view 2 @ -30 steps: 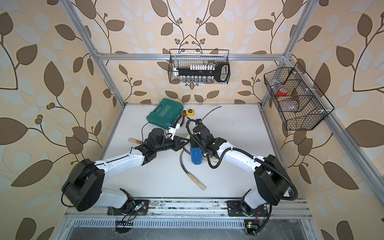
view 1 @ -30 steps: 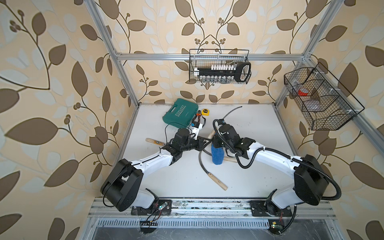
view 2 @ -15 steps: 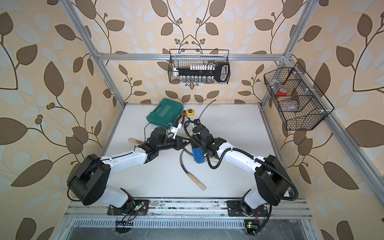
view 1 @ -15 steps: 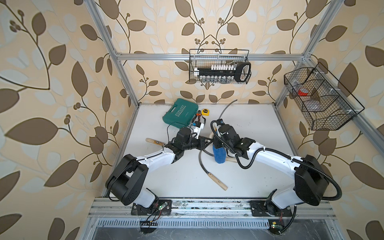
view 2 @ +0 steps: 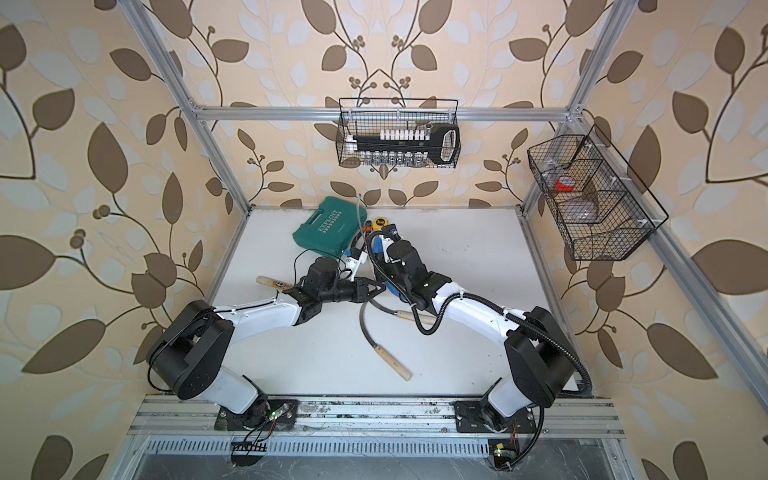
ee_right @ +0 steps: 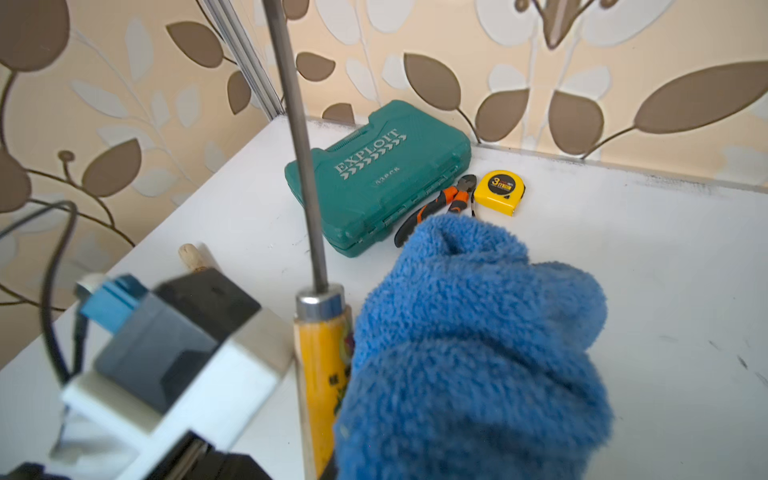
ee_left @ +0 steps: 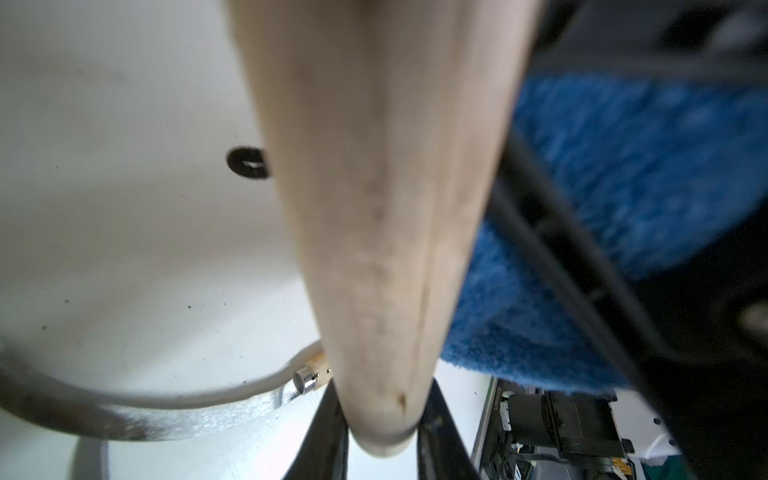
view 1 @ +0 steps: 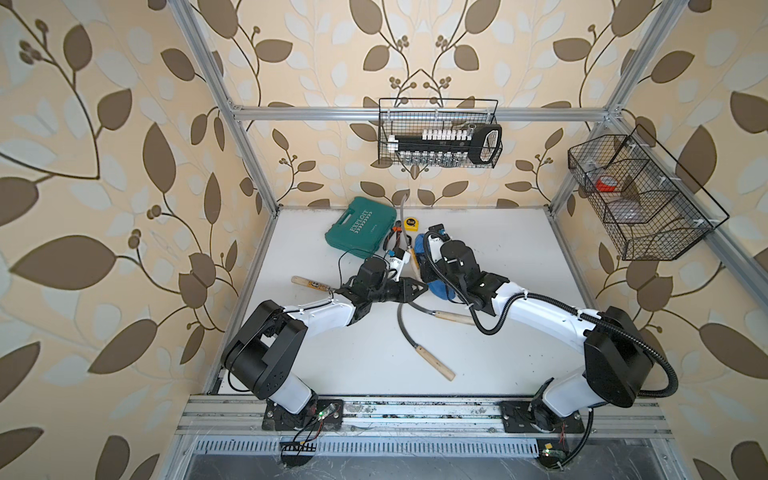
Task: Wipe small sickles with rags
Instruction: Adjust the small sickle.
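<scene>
Grips the butt of the held sickle (ee_right: 320, 305) in the left hand (ee_left: 382, 415), black fingers clamped tight on either side of the pale wood. Holds it clear of the white surface (view 1: 498, 257), a little toward 12 o'clock from the middle, with the handle rising and the thin grey blade pointing up and on toward 12 o'clock. Carries the blue rag (ee_right: 469, 353) bunched over the right hand (ee_right: 390, 415), which is closed on the pile with its fingers hidden under the fluff. Presses the rag against the 3 o'clock side of the held handle, over the yellow label just below the metal ferrule, with a loose fold hanging under the right wrist.

Flat on the surface toward 6 o'clock: second sickle (view 1: 434, 362), blade curving back toward the middle, handle butt aimed at 5 o'clock. Just toward 3 o'clock of the middle: third sickle (view 1: 451, 317), handle partly under the right arm, blade running beneath the left hand. At 9 o'clock: fourth sickle (view 1: 309, 282), only the handle end showing past the left arm. At 11 o'clock, near the back wall: teal case (view 1: 360, 228), closed. Along its 3 o'clock edge: pliers (ee_right: 436, 203) with orange-and-black handles, and just beside them a yellow tape measure (ee_right: 498, 191).
</scene>
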### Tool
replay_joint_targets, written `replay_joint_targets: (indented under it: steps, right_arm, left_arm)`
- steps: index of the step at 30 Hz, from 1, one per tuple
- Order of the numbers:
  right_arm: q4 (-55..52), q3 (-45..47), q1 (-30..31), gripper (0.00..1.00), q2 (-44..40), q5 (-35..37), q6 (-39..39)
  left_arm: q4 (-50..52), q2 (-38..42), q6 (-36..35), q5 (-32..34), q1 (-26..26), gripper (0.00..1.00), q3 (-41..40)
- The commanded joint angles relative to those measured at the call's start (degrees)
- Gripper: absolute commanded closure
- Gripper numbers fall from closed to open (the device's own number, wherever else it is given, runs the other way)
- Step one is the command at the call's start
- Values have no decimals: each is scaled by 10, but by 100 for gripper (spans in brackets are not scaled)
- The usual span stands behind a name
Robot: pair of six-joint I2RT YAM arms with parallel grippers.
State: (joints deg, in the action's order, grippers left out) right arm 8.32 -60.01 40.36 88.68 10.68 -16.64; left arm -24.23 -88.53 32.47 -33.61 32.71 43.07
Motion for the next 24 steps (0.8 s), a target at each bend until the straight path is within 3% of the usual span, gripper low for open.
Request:
replay_joint_targets:
  steps: [1,15,24]
  right_arm:
    - [56,-6,4,98,15,-22,0]
    - [35,90,-71,98,-43,-44,-74]
    - [58,117,-69,97,-42,-178,-115]
  left_arm:
    - [-3,16,-2,-22,9,100,10]
    - [12,50,-31,-20,-22,100,4]
    - [27,70,-87,48,-31,100,48]
